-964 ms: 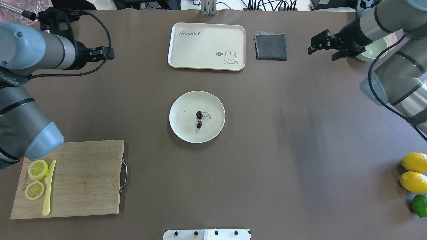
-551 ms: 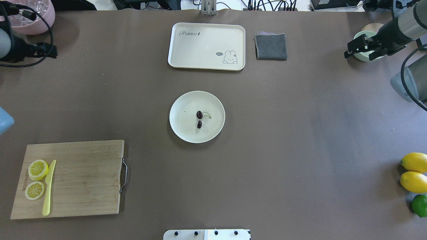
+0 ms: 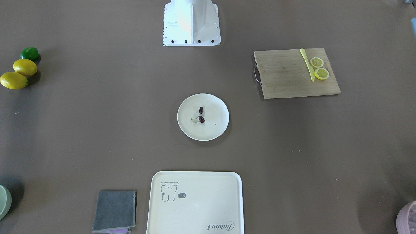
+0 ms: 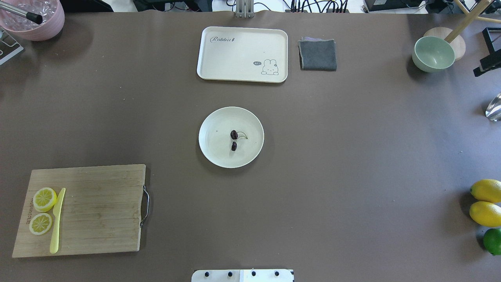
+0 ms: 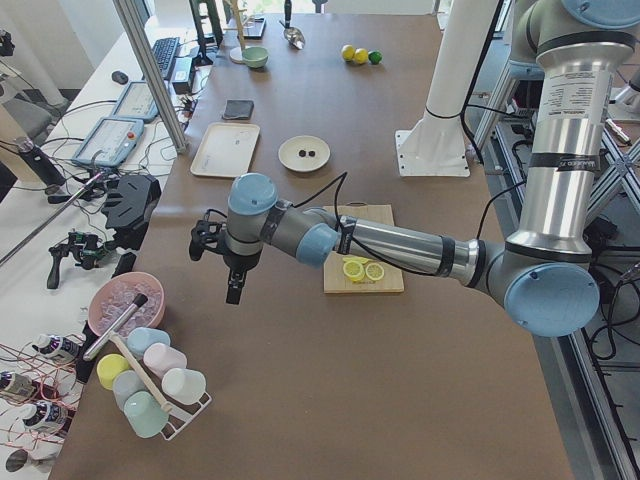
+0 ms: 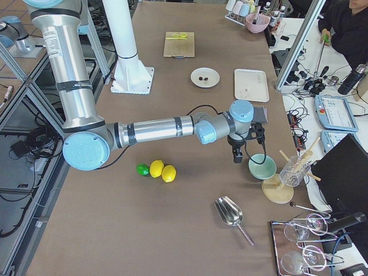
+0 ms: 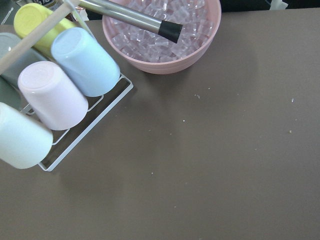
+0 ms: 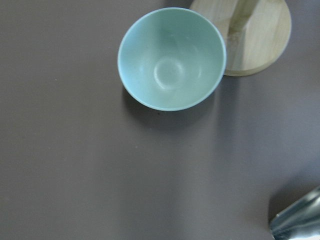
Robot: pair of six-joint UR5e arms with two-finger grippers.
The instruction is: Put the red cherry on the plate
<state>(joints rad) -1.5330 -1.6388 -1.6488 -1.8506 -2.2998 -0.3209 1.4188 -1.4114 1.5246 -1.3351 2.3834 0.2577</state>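
Observation:
The red cherry (image 4: pixel 234 140), a dark glossy pair on a thin green stem, lies inside the round cream plate (image 4: pixel 213 137) at the table's middle; the front-facing view shows the cherry (image 3: pixel 201 115) on the plate (image 3: pixel 216 112) too. Nothing touches either one. My left gripper (image 5: pixel 213 270) shows only in the exterior left view, far off near the pink ice bowl, and it is open and empty. My right gripper (image 4: pixel 480 53) peeks in at the overhead's right edge beside the green bowl (image 4: pixel 432 53), its two black fingers apart and empty.
A cream tray (image 4: pixel 242 47) and folded grey cloth (image 4: pixel 318 55) lie beyond the plate. A cutting board (image 4: pixel 98 211) holds two lemon slices and a yellow knife. Lemons and a lime (image 4: pixel 487 213) sit at the right edge. A pink ice bowl (image 7: pixel 165 55) and cup rack (image 7: pixel 55 95) are far left.
Both arms have pulled outward, the left leaving the overhead view to the left and the right sliding to the right edge. The cherry and plate have not moved.

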